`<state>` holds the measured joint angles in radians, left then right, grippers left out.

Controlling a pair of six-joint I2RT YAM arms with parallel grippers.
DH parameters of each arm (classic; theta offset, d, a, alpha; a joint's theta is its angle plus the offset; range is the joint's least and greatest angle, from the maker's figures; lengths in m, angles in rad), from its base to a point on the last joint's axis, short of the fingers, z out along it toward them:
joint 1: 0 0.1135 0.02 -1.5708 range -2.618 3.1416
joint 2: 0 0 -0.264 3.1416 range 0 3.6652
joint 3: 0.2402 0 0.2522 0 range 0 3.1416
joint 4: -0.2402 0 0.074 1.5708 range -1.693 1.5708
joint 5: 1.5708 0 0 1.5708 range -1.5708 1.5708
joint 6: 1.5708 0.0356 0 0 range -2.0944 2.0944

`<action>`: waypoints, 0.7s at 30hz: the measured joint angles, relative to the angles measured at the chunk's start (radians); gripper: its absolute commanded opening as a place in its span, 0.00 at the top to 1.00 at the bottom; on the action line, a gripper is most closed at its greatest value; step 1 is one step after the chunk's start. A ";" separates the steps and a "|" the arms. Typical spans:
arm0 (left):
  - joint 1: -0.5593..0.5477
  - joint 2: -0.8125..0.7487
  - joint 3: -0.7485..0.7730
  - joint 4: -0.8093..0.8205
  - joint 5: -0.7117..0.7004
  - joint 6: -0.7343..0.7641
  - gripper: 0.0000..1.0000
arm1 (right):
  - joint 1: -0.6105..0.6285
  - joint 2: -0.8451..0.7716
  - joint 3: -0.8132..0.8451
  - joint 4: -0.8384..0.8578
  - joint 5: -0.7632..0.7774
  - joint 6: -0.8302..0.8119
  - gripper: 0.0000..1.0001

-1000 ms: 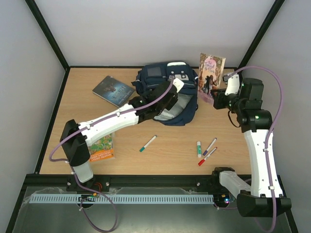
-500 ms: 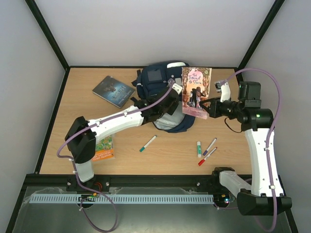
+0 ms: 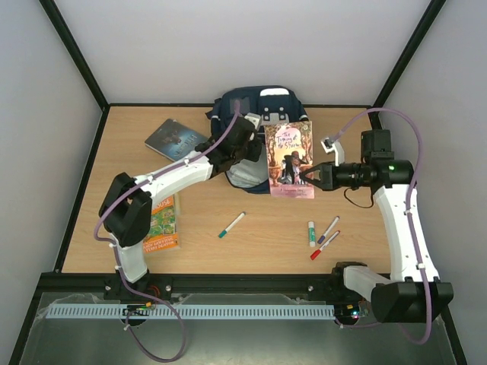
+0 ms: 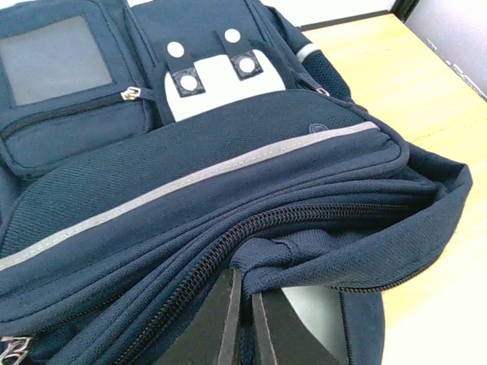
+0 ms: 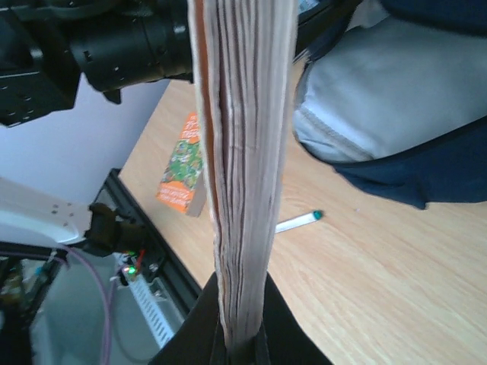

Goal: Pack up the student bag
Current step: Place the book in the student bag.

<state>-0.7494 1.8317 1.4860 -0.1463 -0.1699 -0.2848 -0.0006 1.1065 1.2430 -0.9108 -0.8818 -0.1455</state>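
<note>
Student bag [image 4: 251, 144]: navy, with a thin reflective stripe and a white snap patch, lying at the middle of the far edge of the table [image 3: 114, 167]. Main zipper open, mouth turned toward the arms, pale grey lining exposed.

Left gripper [image 4: 242, 304]: at the near edge of the bag, fingers pinched together on the fabric rim of the upper flap just beside the zipper track, raising that rim off the lining.

Right gripper [image 3: 308, 176]: to the near right of the bag, clamped tight on the lower right edge of a pink paperback [image 3: 289, 160]. Paperback held off the table, cover facing up toward the overhead camera, just in front of the bag's mouth and overlapping its right side in the top view.

Dark-covered book [image 3: 176, 139]: flat, to the left of the bag. Orange and green book [image 3: 161, 226]: flat, well to the near left of the bag. Teal-capped marker [image 3: 232, 225]: near side of the bag, apart from it. Two further markers [image 3: 323, 236] and a glue stick: loosely grouped, to the near right of the bag.
</note>
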 measured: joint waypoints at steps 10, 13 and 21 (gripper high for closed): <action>0.026 0.018 0.011 0.021 0.089 -0.065 0.98 | 0.000 0.068 -0.153 -0.024 -0.154 -0.004 0.99; 0.037 0.018 0.031 0.021 0.103 -0.078 0.98 | 0.000 0.046 -0.211 0.007 -0.172 0.027 0.99; 0.042 0.020 0.056 0.021 0.117 -0.087 0.98 | 0.001 -0.041 -0.380 0.087 -0.171 0.156 0.99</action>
<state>-0.7074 1.8519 1.5417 -0.1249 -0.0525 -0.3717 0.0006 1.0653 0.8635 -0.8238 -1.0527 0.0105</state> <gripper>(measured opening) 0.042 0.054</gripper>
